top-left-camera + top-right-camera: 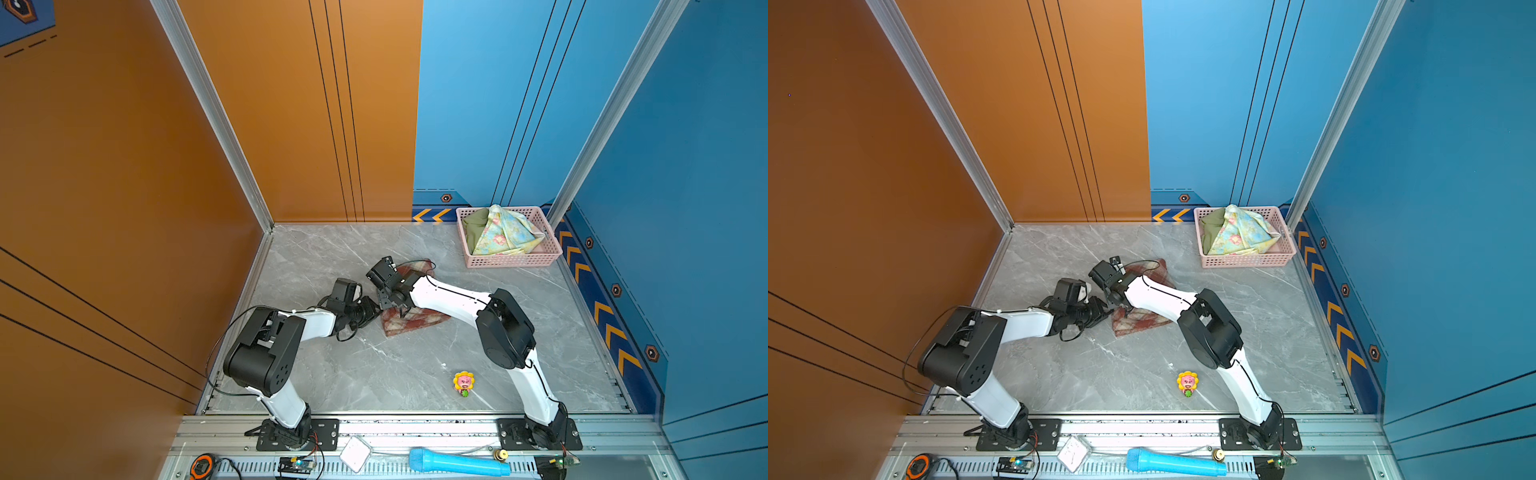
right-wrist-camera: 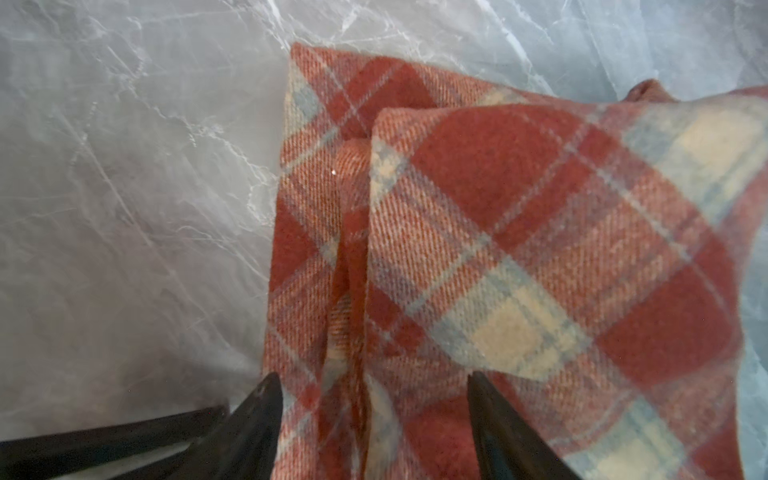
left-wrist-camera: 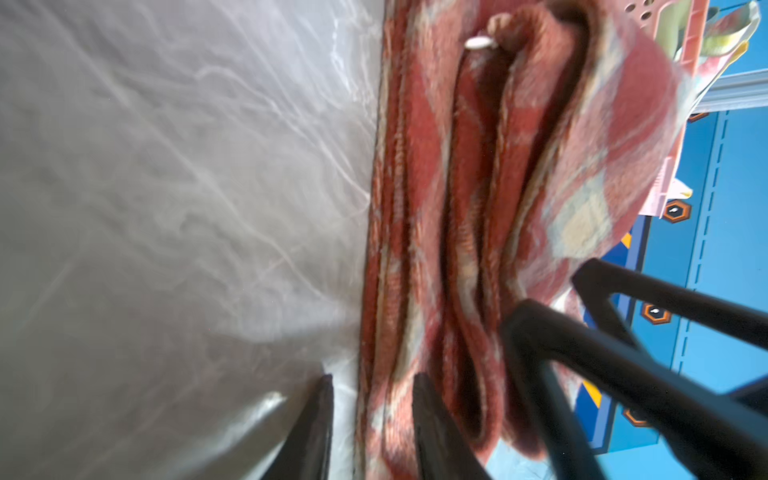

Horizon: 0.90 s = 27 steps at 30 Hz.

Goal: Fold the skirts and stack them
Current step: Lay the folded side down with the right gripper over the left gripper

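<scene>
Reaching over the plaid skirt (image 2: 540, 249) with the right gripper (image 2: 372, 379) spread wide. Poking around its edge with the left gripper (image 3: 374, 376), jaws apart, probably not squeezing.

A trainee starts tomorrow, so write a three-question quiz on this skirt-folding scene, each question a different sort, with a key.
1. True or false: the plaid skirt lies inside the pink basket.
2. Which garments are in the basket? A) the olive skirt and the floral skirt; B) the plaid and a denim one; C) none.
3. Fill in: the left gripper and the right gripper are both at the ___ skirt.
Key: 1 false, it lies on the table; 2 A; 3 plaid.
</scene>
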Tool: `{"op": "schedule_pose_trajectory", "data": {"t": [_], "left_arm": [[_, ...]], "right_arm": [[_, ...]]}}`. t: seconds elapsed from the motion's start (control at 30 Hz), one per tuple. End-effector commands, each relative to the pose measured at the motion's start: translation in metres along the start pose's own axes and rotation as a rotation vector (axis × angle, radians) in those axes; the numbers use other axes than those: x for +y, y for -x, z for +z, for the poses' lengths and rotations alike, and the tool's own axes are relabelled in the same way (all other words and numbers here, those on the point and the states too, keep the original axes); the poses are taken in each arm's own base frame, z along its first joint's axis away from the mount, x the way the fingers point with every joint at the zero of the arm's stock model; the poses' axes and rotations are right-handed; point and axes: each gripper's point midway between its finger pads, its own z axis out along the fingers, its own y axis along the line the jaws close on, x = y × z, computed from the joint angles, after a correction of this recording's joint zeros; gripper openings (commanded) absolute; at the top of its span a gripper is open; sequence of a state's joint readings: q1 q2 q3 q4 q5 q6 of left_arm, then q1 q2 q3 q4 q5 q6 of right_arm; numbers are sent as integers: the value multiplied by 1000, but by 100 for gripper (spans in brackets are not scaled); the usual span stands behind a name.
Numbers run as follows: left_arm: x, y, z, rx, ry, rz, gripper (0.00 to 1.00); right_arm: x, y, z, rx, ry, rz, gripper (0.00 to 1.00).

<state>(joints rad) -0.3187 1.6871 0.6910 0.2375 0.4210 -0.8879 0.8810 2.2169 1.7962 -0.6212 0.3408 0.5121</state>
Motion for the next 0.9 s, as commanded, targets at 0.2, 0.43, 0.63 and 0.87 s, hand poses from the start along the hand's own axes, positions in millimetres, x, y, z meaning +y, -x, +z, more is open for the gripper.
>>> {"op": "schedule_pose_trajectory", "data": {"t": [0.2, 0.43, 0.63, 0.87], "left_arm": [[58, -26, 13, 104, 163, -120, 20], [64, -28, 15, 104, 180, -121, 10], [67, -30, 18, 105, 187, -119, 5], [68, -32, 21, 110, 193, -109, 0]], "right_arm": [[-5, -18, 19, 47, -97, -45, 60], [-6, -13, 17, 33, -100, -43, 31], [-9, -2, 8, 9, -96, -49, 6], [-16, 14, -19, -32, -71, -26, 0]]}}
